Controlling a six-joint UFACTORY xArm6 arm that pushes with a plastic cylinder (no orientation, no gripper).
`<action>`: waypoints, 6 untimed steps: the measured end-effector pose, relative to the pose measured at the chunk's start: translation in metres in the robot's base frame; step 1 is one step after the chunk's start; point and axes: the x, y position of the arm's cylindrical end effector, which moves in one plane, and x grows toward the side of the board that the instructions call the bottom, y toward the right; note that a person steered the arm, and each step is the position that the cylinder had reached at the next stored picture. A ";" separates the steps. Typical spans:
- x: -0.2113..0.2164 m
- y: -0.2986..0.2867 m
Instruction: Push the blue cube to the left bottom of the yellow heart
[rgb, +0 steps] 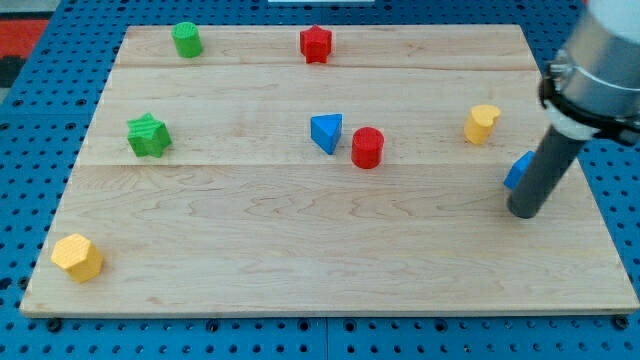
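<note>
Yellow heart (481, 123) sits near the board's (300, 270) right edge. Blue cube (517, 170) lies just below-right of it, mostly hidden behind my tip (524, 212), touching. Push underway; judging next: shove cube leftward under the heart. No jaws, just a rod. No writing visible.

Wooden board (300, 250) – pale, smooth, visible grain, matt. Coloured blocks look smooth matt plastic, e.g. yellow heart (481, 123). Rod dark, matt – my tip (524, 213).

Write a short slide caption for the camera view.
My tip rests against the blue cube, below the yellow heart.
</note>
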 end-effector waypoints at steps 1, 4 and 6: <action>-0.009 -0.005; -0.035 0.015; -0.079 -0.015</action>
